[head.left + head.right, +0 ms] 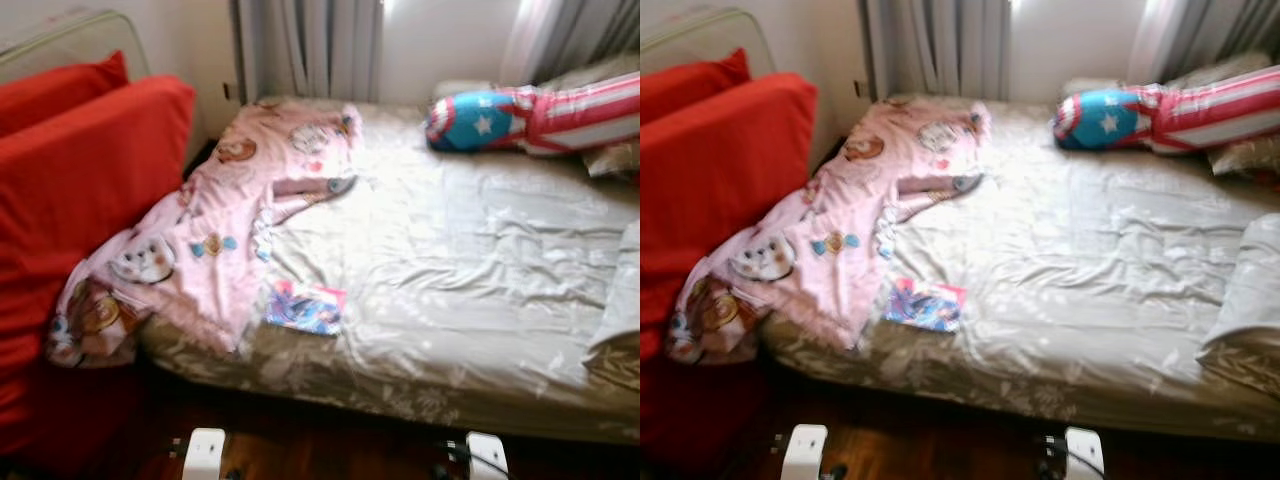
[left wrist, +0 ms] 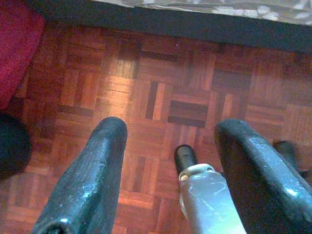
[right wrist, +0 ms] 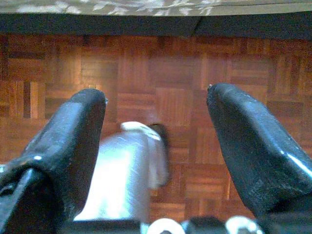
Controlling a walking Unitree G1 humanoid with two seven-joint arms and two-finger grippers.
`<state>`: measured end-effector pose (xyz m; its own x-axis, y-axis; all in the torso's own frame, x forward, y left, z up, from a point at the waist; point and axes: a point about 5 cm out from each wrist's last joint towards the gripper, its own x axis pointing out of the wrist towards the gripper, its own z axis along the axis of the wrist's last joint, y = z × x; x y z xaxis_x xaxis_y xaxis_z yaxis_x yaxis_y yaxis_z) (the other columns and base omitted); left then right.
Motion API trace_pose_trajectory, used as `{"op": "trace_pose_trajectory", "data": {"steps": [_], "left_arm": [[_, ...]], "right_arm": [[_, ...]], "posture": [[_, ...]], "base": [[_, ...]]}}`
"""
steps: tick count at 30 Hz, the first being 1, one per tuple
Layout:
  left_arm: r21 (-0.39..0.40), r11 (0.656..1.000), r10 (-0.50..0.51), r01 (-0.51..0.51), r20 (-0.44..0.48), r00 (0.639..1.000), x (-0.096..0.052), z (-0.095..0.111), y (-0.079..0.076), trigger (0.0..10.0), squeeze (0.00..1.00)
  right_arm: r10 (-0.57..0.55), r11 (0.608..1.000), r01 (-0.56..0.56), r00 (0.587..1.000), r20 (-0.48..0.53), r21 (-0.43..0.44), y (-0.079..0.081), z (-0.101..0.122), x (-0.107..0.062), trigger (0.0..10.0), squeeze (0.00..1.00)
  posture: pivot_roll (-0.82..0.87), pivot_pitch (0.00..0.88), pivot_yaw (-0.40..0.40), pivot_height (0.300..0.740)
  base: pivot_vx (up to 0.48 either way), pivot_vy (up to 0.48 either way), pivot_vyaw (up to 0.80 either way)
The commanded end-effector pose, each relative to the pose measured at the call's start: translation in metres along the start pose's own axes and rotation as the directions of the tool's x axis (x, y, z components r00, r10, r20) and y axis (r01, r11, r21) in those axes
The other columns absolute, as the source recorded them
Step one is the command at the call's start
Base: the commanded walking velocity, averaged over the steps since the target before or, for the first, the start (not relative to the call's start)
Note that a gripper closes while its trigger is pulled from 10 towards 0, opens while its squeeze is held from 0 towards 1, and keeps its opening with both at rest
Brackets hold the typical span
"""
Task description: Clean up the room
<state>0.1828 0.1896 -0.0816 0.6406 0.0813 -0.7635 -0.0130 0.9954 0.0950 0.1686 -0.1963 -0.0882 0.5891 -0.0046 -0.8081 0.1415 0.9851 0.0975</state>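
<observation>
Both arms hang idle over parquet floor (image 2: 161,97), left gripper (image 2: 170,141) and right gripper (image 3: 156,112) spread and empty; pink cartoon blanket (image 1: 230,210) crumpled well ahead and above on the bed (image 1: 470,290), colourful booklet (image 1: 305,307) beside it—approach closer, lift blanket by a corner.

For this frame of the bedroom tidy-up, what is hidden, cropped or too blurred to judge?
- Small colourful item on the bed: head views too blurred to tell book from packet.
- Pink cartoon blanket: its lower end hangs off the bed's edge against the red cushions.
- Striped star pillow: cropped by the edge.
- Left hand and right hand: open, empty, over parquet floor.
</observation>
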Motion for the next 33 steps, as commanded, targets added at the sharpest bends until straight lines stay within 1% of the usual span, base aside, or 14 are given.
{"op": "trace_pose_trajectory", "data": {"steps": [1,5,10,18,21,33], "left_arm": [[0.006,1.000,-0.016,0.016,-0.012,1.000,0.000,-0.003,-0.005,10.0,0.00],[0.011,1.000,-0.020,0.020,-0.015,1.000,-0.001,-0.004,-0.005,10.0,0.00],[0.014,1.000,-0.020,0.020,-0.046,0.999,-0.003,-0.012,-0.002,10.0,0.00],[0.023,0.999,-0.025,0.026,-0.050,0.998,-0.003,-0.013,-0.002,10.0,0.00],[0.026,0.999,-0.027,0.028,-0.050,0.998,-0.003,-0.013,-0.002,10.0,0.00],[0.024,0.999,-0.025,0.026,-0.048,0.999,-0.003,-0.013,0.000,10.0,0.00]], "right_arm": [[-0.013,1.000,0.013,1.000,0.008,-0.006,-0.004,0.002,0.000,10.0,0.00],[-0.014,1.000,0.014,1.000,0.005,-0.008,-0.004,0.001,-0.001,10.0,0.00],[-0.016,1.000,0.016,1.000,0.002,-0.006,-0.004,0.000,-0.001,10.0,0.00],[-0.020,1.000,0.020,1.000,-0.003,-0.009,-0.005,-0.001,-0.001,10.0,0.00],[-0.022,1.000,0.021,1.000,-0.007,-0.009,-0.005,-0.002,-0.001,10.0,0.00],[-0.019,1.000,0.019,1.000,-0.007,-0.005,-0.004,-0.001,-0.001,10.0,0.00]], "posture": [[-0.07,0.000,0.030,0.740],[-0.07,0.000,0.031,0.740],[-0.08,0.000,0.034,0.740],[-0.08,0.000,0.040,0.740],[-0.09,0.000,0.042,0.740],[-0.09,0.000,0.038,0.740]], "base": [[0.000,-0.480,0.00],[0.000,-0.480,0.00],[0.000,-0.480,0.00],[0.000,-0.480,0.00],[0.000,-0.480,-0.47],[0.000,-0.480,-0.74]]}}
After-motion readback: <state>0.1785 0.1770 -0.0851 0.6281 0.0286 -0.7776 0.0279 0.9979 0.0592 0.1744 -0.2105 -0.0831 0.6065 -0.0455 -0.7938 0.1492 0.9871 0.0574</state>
